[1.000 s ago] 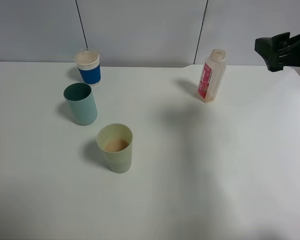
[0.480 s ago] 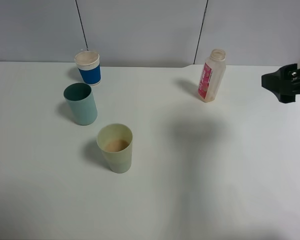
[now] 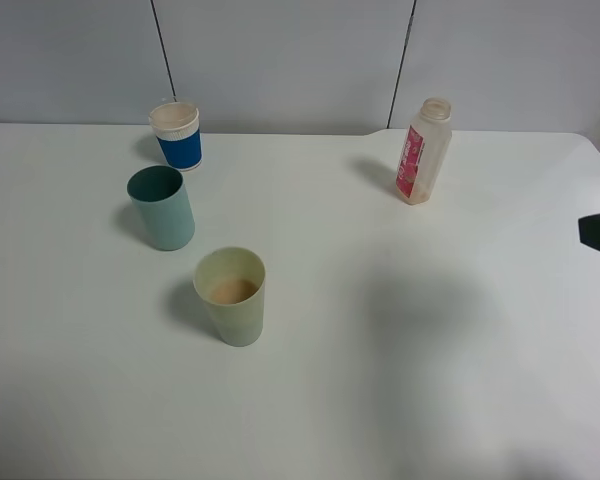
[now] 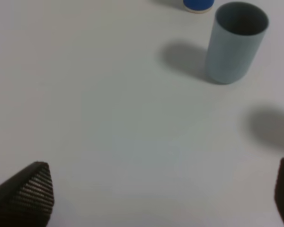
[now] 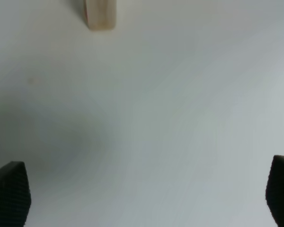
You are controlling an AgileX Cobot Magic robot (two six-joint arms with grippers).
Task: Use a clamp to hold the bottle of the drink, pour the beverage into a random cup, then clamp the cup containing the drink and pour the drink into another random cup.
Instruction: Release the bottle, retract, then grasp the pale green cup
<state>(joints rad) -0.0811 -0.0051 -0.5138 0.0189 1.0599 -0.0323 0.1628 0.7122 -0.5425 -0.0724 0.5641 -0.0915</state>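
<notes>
Near the middle of the white table (image 3: 400, 390), the yellow-green tumbler (image 3: 231, 300) stands upright with peach beverage (image 3: 232, 291) in its bottom. Just behind it to the left is the teal tumbler (image 3: 162, 208). Well to its right and farther back, the bottle (image 3: 422, 151) stands upright. Both claws are spread wide and hold nothing: the right gripper (image 5: 144, 194) far right of the yellow-green tumbler, the left gripper (image 4: 154, 198) over bare table.

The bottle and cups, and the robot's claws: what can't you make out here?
Bottle: drink left inside unclear, too small in the high view; the right wrist view's edge cuts off all but its base.
Blue cup: contents unclear, too small; left wrist view's edge cuts it.
Right gripper: only jaw tips in its wrist view; high view's edge shows a dark sliver.
Left gripper: absent from the high view.
</notes>
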